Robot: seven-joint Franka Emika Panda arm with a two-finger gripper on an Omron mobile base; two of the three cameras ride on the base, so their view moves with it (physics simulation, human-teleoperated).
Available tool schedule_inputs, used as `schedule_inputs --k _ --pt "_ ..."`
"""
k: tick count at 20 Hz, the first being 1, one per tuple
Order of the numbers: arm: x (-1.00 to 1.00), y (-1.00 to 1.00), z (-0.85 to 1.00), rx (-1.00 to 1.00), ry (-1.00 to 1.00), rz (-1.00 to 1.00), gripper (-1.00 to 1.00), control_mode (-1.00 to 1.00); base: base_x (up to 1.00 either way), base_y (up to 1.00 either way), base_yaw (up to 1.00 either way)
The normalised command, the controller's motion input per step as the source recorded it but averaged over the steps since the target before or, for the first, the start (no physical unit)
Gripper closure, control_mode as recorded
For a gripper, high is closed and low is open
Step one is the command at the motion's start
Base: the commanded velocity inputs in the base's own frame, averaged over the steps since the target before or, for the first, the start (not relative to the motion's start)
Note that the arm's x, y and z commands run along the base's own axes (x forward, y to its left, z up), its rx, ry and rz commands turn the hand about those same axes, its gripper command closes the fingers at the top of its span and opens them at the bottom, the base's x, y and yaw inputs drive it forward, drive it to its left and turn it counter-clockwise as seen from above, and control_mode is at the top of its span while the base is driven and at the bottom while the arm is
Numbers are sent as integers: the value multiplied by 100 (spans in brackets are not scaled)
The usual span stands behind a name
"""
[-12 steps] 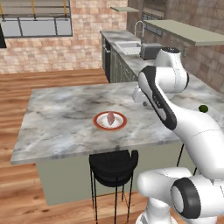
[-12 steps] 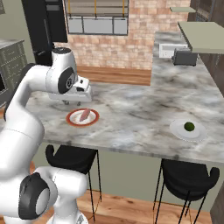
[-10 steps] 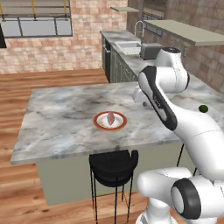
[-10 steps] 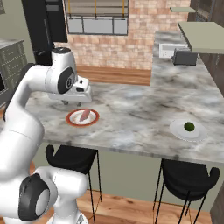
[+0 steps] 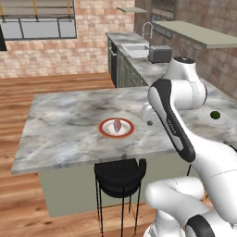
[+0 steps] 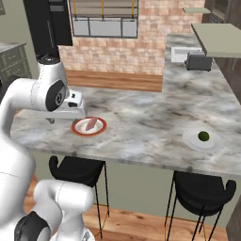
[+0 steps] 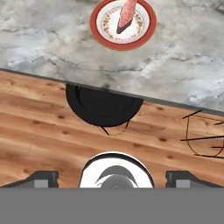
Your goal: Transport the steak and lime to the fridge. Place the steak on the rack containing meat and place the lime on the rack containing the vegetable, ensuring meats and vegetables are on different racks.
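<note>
Left base view: marble island counter on wood floor, brick wall behind; steak on red-rimmed plate near front edge; lime on white plate toward right end.

Right base view: black stool under front edge.

Hand view: gripper spread wide, empty, above the floor.

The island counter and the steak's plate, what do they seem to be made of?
The island counter looks like polished marble: grey with darker veining and a soft sheen. The plate under the steak looks like glazed ceramic, white with a red rim; being rendered, neither is certain.
</note>
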Motion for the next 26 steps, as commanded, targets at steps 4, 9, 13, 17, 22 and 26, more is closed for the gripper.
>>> schedule_inputs --k 4,9,13,17,22,26 --pt "18 27 -44 0 0 2 -100 -100 0 0 0" --pt "51 4 -15 0 4 0 -100 -100 0 0 0" --pt "70 0 -16 0 8 0 -100 -100 0 0 0" --pt "65 9 -22 0 5 0 -100 -100 0 0 0" --pt "58 12 -28 -2 3 0 -100 -100 0 0 0" --pt "46 8 -37 -4 1 0 -100 -100 0 0 0"
